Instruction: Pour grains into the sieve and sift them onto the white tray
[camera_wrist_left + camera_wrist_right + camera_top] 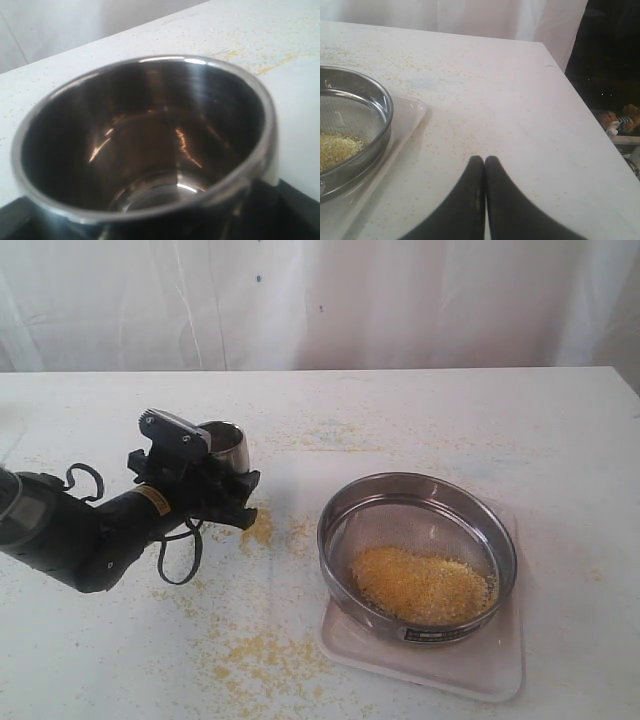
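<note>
The sieve point(340, 540) stands on the white tray point(470, 665) at the right, with a heap of yellow grains point(420, 585) on its mesh. At the left, my left gripper point(210, 465) is shut on a small steel cup point(228, 445), which is upright just above or on the table. The left wrist view looks into the cup point(150, 150), and it is empty. In the right wrist view my right gripper point(485, 159) is shut on nothing, well above bare table beside the tray point(410, 112) and sieve point(380, 100). The right arm is outside the exterior view.
Spilt grains lie on the white speckled tabletop beside the cup point(260, 530) and near the front point(270, 660). The table's side edge point(580, 100) runs close to my right gripper. A white curtain hangs behind the table.
</note>
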Action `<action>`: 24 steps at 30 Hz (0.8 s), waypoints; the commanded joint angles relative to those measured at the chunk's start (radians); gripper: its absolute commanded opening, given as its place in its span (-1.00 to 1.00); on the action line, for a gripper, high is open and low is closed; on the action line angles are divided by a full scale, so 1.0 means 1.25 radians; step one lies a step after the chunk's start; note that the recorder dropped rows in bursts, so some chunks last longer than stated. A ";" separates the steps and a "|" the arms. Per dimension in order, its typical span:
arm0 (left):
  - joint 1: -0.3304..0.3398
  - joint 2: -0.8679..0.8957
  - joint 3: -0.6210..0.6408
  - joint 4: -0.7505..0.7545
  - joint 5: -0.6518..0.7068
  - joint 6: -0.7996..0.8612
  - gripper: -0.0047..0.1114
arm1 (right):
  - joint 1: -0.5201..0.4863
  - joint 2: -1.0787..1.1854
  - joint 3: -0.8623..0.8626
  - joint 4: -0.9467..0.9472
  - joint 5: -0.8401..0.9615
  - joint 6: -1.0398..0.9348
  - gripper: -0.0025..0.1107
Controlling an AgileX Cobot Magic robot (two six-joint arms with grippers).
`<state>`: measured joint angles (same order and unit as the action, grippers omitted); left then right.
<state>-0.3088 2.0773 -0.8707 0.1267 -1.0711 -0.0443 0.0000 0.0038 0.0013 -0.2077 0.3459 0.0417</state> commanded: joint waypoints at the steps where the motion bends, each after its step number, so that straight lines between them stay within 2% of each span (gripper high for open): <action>1: 0.001 0.012 -0.004 0.015 0.005 0.001 -0.92 | 0.000 -0.003 -0.001 -0.005 -0.001 -0.003 -0.96; 10: 0.001 0.052 -0.004 0.035 -0.059 -0.003 -0.92 | 0.000 -0.003 -0.001 -0.005 -0.001 -0.003 -0.96; 17: 0.001 0.052 -0.004 0.029 0.018 0.059 -0.92 | 0.000 -0.003 -0.001 -0.005 -0.001 -0.003 -0.96; 24: 0.001 0.052 -0.004 0.031 0.008 0.060 -0.92 | 0.000 -0.003 -0.001 -0.005 -0.001 -0.003 -0.96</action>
<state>-0.3088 2.1455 -0.8745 0.1686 -1.0786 0.0194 0.0000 0.0038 0.0013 -0.2077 0.3459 0.0417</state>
